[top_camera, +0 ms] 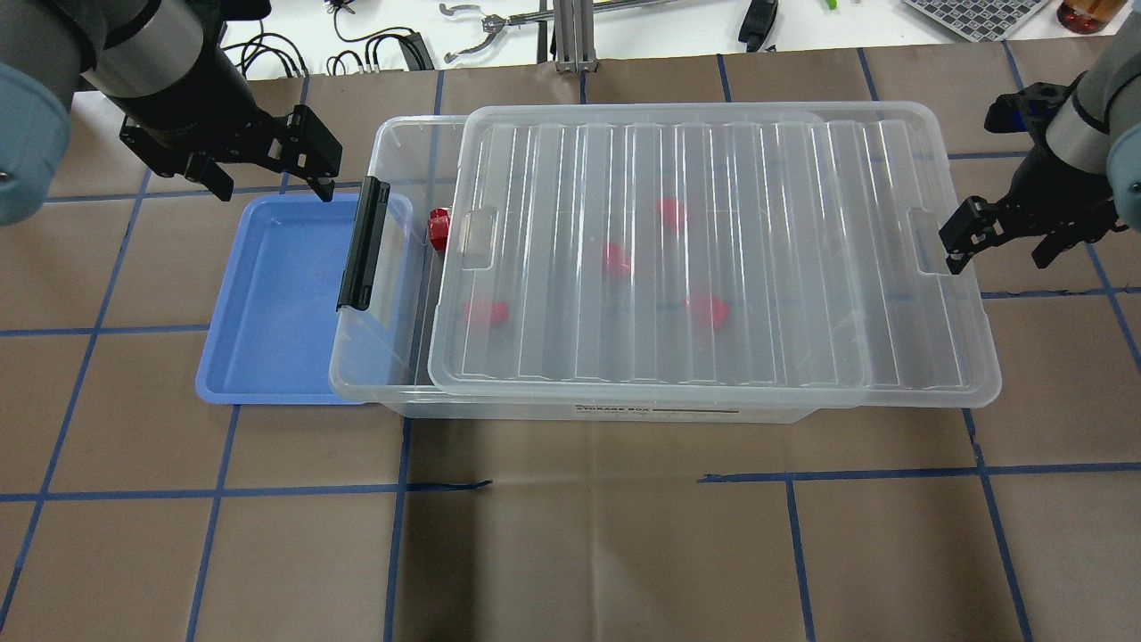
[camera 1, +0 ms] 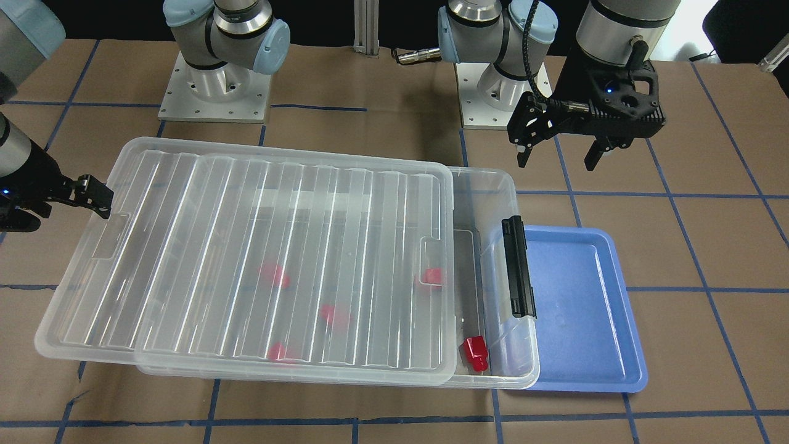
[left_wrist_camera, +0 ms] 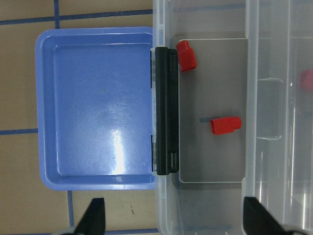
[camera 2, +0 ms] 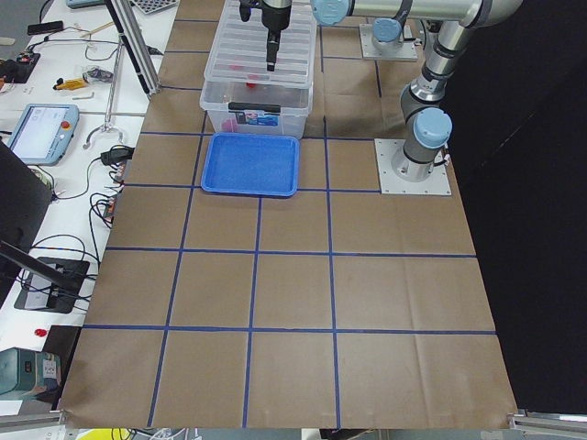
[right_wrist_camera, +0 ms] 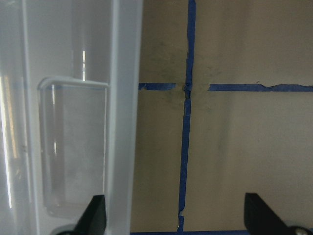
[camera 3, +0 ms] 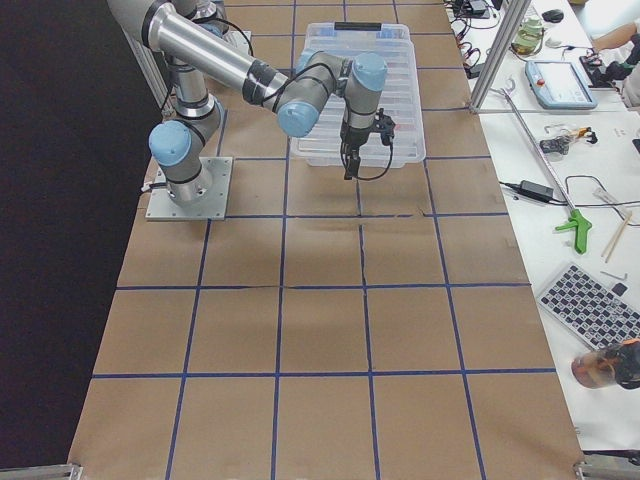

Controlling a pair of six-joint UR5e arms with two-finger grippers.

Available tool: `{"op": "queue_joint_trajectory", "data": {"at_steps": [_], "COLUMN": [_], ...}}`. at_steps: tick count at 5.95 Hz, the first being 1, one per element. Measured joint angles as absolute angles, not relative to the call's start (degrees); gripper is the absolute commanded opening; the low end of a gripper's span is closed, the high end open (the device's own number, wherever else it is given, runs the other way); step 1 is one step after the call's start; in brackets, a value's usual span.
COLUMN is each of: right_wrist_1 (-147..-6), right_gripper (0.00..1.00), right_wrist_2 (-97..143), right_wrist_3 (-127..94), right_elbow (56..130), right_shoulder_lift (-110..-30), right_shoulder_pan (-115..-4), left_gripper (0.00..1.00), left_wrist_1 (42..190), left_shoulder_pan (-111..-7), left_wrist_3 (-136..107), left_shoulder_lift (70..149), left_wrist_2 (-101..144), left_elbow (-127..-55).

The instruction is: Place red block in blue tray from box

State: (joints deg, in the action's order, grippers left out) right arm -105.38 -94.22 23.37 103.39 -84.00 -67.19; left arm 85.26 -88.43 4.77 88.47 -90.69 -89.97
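From my station I see a table [top_camera: 570, 553] covered in brown paper and marked off into large squares by blue tape [top_camera: 223, 489]. Directly on it sits a clear box [top_camera: 624, 412], lying lengthwise across the middle. A blue tray [top_camera: 267, 294] lies flat at the box's latch end, right up against it, with the box's rim overhanging the tray's edge. On the robot's side, beyond the box's long wall, two square metal base plates [camera 1: 179, 105] lie flat on the paper, well apart from each other.
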Motion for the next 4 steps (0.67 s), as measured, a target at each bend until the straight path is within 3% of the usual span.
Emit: {"op": "queue_joint_trajectory", "data": {"at_steps": [4], "right_wrist_1": [-106.8], "right_gripper": [1.0], "right_wrist_2": [-94.5], "right_wrist_3": [27.96], "right_elbow": [103.28], "right_shoulder_lift": [-83.96], "right_shoulder_pan": [-62.71], "left_gripper": [0.98], "left_wrist_1": [85.87], "left_shoulder_pan": [-88.22], "left_wrist_3": [8.29], "left_shoulder_lift": [90.27], "left_wrist_2": [-85.57], "left_elbow": [-89.3]}}
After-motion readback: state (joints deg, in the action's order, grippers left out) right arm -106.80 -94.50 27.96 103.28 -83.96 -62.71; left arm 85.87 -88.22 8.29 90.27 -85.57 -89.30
